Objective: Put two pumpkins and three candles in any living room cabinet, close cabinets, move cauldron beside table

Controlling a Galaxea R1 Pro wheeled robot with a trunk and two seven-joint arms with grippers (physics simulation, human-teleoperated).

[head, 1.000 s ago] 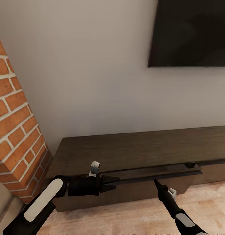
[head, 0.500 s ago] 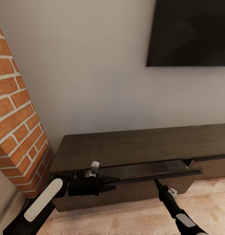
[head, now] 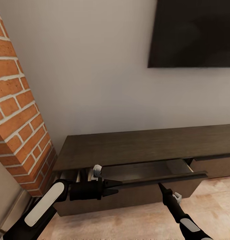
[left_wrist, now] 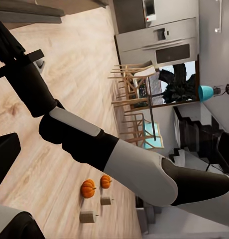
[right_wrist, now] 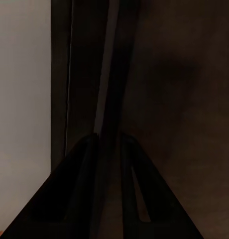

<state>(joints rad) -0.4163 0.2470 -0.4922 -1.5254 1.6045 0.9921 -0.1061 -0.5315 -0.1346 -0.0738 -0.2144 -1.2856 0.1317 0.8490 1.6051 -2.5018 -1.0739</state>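
Long dark brown cabinet (head: 145, 146) against wall under black TV (head: 195, 33). Top drawer (head: 151, 173) part open.

Right gripper (head: 159, 184) pinches drawer front edge, fingers narrow. Left gripper (head: 117, 187) by same edge, fingers wide open, nothing between them.

Left wrist view: two orange pumpkins (left_wrist: 88, 188) and two beige candles (left_wrist: 87, 216) close together on wood floor (left_wrist: 55, 164).

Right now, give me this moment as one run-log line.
phase: opening cabinet drawer | right gripper: at drawer's top edge | pumpkins, candles: on floor
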